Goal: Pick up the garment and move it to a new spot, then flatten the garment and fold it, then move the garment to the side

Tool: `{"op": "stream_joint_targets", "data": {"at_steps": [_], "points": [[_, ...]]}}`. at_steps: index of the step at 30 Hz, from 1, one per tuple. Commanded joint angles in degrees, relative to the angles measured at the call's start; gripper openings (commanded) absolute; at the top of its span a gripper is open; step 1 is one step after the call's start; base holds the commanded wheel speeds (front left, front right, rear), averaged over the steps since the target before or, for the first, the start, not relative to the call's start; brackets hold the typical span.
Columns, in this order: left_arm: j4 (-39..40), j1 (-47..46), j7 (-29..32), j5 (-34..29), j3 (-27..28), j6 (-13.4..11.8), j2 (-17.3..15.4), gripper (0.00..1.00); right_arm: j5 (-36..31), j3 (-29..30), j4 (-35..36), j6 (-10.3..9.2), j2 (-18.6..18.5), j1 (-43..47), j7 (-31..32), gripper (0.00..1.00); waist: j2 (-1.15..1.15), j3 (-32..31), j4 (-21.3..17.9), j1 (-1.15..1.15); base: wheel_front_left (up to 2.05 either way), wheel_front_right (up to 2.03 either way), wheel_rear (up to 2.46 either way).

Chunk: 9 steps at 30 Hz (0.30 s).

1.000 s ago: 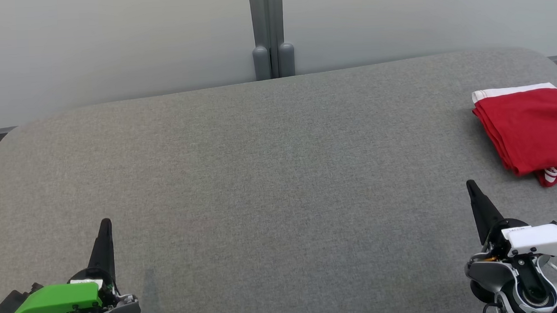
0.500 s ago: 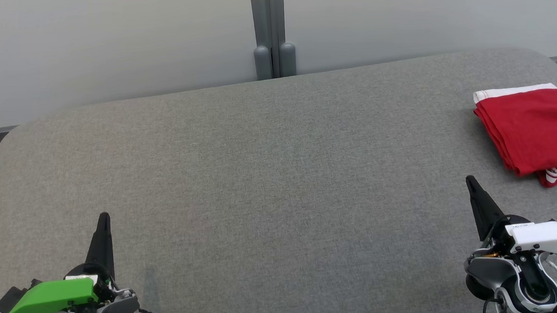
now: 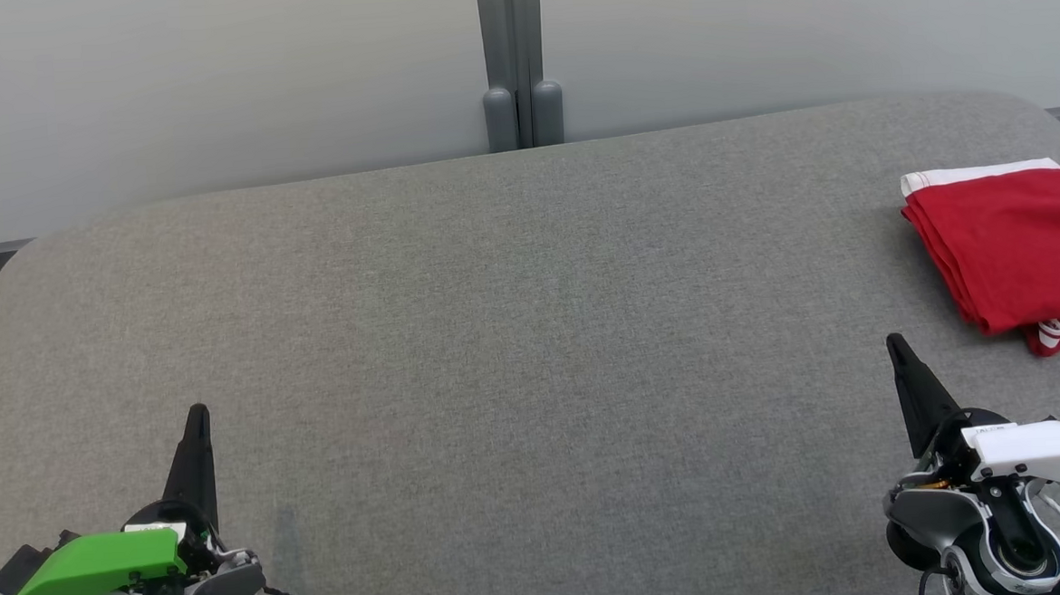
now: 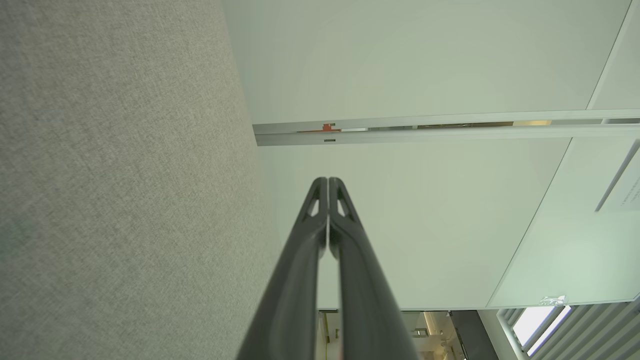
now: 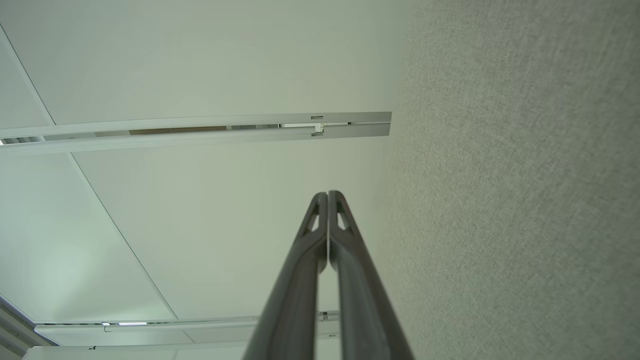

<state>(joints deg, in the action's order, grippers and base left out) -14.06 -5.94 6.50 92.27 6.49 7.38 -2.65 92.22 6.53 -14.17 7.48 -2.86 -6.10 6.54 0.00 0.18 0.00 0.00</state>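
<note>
Red folded garment (image 3: 1008, 250) on woven grey tabletop (image 3: 532, 334), left hand (image 3: 197, 416) and right hand (image 3: 895, 345) pinched closed, empty

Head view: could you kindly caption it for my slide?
Folded red garment at right of table; left hand, right hand shut, empty.
</note>
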Motion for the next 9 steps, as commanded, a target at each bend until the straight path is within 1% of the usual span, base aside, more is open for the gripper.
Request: {"op": "stream_joint_targets", "data": {"at_steps": [1,9], "points": [[-0.1,-0.7,0.3,0.3,0.1,0.3,-0.4,0.0,0.4,0.1,0.3,0.02,0.0,-0.3,0.2,0.0,0.0,0.0,0.0,0.0,0.0,0.0,0.0],[-0.1,-0.7,0.3,0.3,0.1,0.3,-0.4,0.0,0.4,0.1,0.3,0.02,0.0,-0.3,0.2,0.0,0.0,0.0,0.0,0.0,0.0,0.0,0.0]]}}
